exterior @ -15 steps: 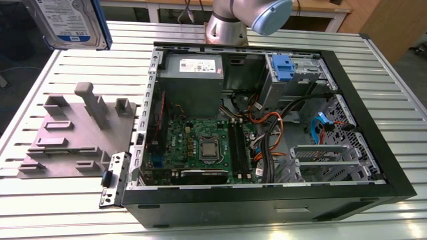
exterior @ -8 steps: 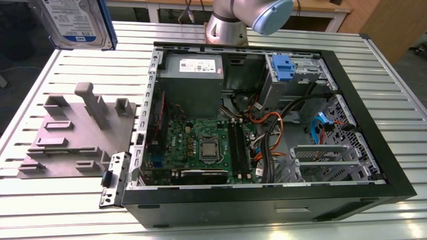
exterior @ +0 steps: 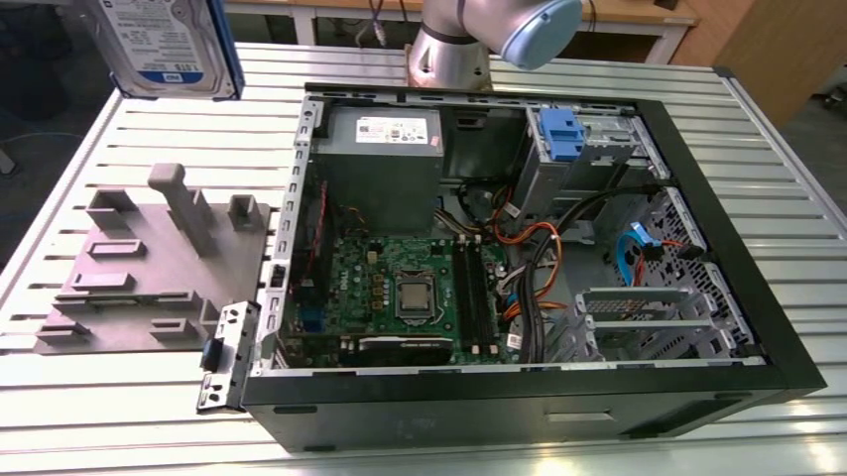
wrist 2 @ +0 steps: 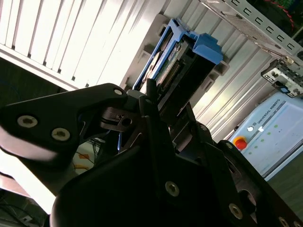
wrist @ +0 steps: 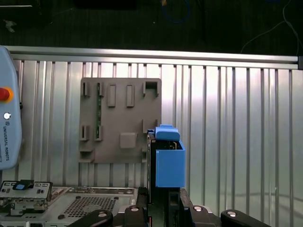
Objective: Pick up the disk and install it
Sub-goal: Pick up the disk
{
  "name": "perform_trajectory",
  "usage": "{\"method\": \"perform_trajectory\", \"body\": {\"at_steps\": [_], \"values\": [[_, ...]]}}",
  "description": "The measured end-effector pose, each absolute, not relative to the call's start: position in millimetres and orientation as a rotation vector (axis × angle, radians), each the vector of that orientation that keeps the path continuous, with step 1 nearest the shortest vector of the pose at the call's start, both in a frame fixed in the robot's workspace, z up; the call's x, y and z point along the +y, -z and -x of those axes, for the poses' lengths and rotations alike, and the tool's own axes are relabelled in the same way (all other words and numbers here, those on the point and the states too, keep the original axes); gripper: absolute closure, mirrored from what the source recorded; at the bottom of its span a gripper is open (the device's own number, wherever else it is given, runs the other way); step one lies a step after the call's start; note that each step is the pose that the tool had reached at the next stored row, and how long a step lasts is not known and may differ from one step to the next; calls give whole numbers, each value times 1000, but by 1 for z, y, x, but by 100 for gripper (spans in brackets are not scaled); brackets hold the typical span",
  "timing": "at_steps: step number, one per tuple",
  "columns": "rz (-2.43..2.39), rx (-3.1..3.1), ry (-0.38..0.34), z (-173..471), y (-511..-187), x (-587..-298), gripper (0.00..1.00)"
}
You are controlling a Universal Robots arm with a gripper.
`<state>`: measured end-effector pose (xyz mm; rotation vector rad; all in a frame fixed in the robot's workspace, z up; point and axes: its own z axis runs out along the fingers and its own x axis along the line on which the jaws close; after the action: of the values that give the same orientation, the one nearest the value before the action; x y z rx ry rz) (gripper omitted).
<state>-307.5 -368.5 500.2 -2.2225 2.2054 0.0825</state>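
Pick-up was done: the gripper [wrist 2: 158, 101] was clamped on the disk [exterior: 166, 45], held in the air at the exterior view's left, well apart from the open PC case [exterior: 741, 297]. Install was not yet done.

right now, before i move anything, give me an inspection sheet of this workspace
surface: slatted metal table carrying an open computer case
job's things: the disk held in the air, outside the case
clutter: grey fixture plate
grippers: gripper with fingers shut on the disk
cables: orange and black bundle and blue cable inside the case
surroundings: teach pendant; wooden furniture
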Motion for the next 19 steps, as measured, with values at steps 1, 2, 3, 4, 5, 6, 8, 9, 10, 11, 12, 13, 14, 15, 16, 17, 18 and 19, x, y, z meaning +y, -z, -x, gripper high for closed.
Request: {"method": "perform_trajectory", "body": {"at_steps": [1, 2, 3, 4, 5, 6, 8, 9, 10, 11, 12, 13, 14, 15, 16, 17, 18, 19], "values": [[2223, 2205, -82, 306, -500, -369, 65], [2223, 2205, -83, 304, -500, -369, 65], [2223, 2205, -83, 302, -500, -369, 65], [2223, 2205, -83, 301, -500, -369, 65], [2223, 2205, -82, 299, -500, -369, 65], [2223, 2205, -83, 297, -500, -369, 65], [2223, 2205, -83, 293, -500, -369, 65], [2223, 2205, -83, 291, -500, -369, 65], [2222, 2205, -83, 288, -500, -369, 65], [2223, 2205, -82, 286, -500, -369, 65], [2222, 2205, -83, 284, -500, -369, 65], [2223, 2205, -83, 282, -500, -369, 65], [2223, 2205, -83, 280, -500, -369, 65], [2222, 2205, -83, 278, -500, -369, 65], [2223, 2205, -83, 276, -500, -369, 65], [2223, 2205, -83, 274, -500, -368, 65], [2223, 2205, -83, 272, -500, -368, 65], [2223, 2205, -83, 270, -500, -369, 65]]}}
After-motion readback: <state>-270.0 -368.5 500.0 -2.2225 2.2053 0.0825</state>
